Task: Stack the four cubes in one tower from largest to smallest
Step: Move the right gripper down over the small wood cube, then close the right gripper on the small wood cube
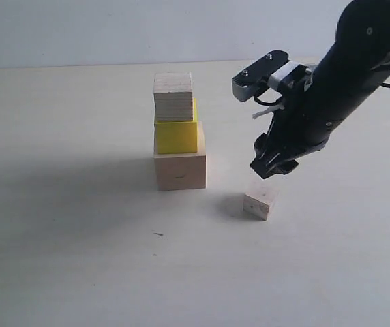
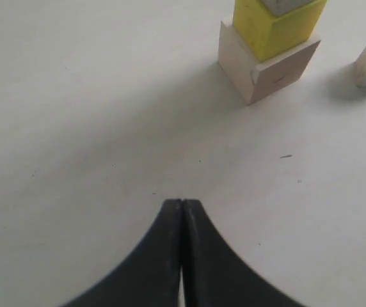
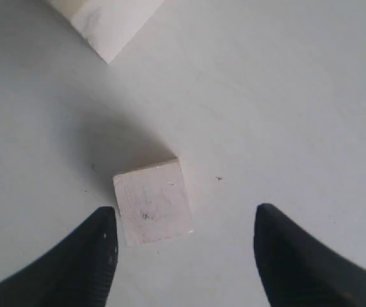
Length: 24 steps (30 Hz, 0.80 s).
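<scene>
Work surface: a pale table [image 1: 79,272], matte, carrying all four cubes.

Right arm [image 1: 358,61]: black, reaching down from the upper right of the exterior view. The right gripper [image 1: 271,167] hangs just above the loose cube, with a gap visible between the two. In the right wrist view its dark fingers [image 3: 87,262] stand wide apart and nothing is held. The loose cube lies on the table between them, nearer one finger than the other.

Largest cube [image 1: 180,170]: pale bare wood, flat on the table near the centre, forming the base of the tower.

Yellow cube [image 1: 176,136]: seated on the base, set toward the left side of the base's top, so a strip of bare wood shows on the right.

Third cube [image 1: 173,95]: light wood with layered edges, resting on the yellow cube, its left face roughly in line with the yellow one's.

Smallest cube [image 1: 260,203]: light wood, alone on the table, to the right of the tower and nearer the camera, clear of it.

Left gripper [image 2: 182,211]: jaws pressed together, empty, high over bare table, well apart from the tower.
</scene>
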Each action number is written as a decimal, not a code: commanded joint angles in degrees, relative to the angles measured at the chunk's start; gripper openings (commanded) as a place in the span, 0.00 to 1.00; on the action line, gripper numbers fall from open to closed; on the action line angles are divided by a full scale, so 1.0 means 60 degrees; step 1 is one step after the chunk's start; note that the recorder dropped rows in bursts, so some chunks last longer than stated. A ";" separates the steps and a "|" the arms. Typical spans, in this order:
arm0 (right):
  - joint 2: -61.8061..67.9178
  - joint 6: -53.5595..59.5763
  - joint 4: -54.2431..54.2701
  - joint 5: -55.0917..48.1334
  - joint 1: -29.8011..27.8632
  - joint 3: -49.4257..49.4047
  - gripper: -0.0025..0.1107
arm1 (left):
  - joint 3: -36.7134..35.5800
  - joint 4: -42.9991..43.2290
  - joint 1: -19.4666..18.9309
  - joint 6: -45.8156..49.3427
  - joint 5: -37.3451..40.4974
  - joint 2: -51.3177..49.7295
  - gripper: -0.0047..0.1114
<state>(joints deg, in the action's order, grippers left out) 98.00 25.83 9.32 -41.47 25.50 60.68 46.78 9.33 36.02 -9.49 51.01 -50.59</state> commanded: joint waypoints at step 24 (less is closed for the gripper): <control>0.2013 0.1746 0.0599 -0.1537 -0.0026 0.1292 0.55 | -0.0019 -0.0119 -0.0017 0.0296 0.0191 -0.0011 0.04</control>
<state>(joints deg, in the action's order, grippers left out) 110.02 35.11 12.23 -51.13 25.50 68.00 46.78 8.80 36.02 -8.13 52.49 -50.59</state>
